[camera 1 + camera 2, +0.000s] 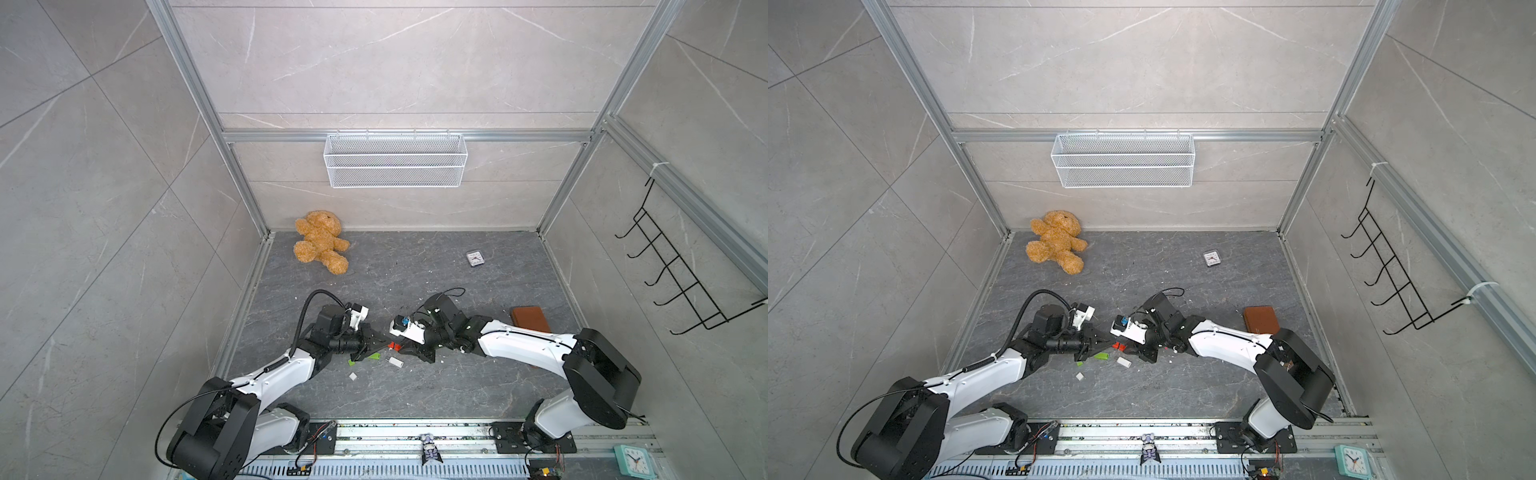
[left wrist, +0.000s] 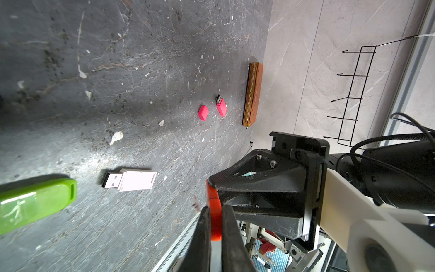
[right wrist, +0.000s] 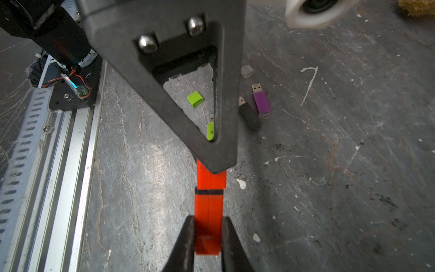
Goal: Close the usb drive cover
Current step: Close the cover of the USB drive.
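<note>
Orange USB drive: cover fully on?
Not fully shut. In the right wrist view the orange USB drive shows a dark band between its two parts, gripped by the right gripper and left gripper.

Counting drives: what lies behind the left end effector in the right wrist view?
Through the left end effector's open frame: a green cap and part of a green drive. Its remainder is covered.

Light falls bright and even from above; my wrist views blur close up, with glare on the tabletop.
</note>
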You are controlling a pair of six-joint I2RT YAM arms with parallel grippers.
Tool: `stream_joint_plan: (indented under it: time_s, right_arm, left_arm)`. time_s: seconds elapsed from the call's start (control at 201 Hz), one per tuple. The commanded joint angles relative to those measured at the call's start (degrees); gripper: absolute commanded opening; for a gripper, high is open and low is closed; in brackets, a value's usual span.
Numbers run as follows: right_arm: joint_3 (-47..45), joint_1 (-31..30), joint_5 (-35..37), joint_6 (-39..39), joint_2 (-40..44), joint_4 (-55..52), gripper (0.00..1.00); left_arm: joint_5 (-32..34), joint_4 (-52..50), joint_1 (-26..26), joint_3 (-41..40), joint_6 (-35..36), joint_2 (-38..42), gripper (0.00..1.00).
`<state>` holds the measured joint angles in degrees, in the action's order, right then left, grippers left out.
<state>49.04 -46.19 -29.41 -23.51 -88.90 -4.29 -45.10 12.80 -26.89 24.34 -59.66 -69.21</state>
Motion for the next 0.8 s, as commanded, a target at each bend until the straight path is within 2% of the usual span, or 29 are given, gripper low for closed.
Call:
stream_joint_plan:
  time_s: [0.0, 0.349, 0.618, 0.793]
  right_arm:
    - [1.89, -0.23, -3.44, 1.16, 0.14, 7.75, 0.14]
    - [2.96, 1.23, -5.64, 4.37, -0.73, 13.19, 0.13]
    - [6.89, 1.96, -9.17, 3.41, -3.07, 10.21, 0.13]
    - [7.49, 1.99, -8.48, 2.56, -3.15, 10.78, 0.13]
  left_arm:
    - [-1.83, 0.8, -1.75, 1.11, -0.4, -1.28, 0.0]
    - [-1.54, 1.0, -2.71, 1.3, -0.28, -2.43, 0.0]
    - [-1.04, 1.0, -3.77, 1.63, 0.05, -3.48, 0.0]
    - [-0.7, 1.0, -4.04, 1.5, 0.16, -3.74, 0.0]
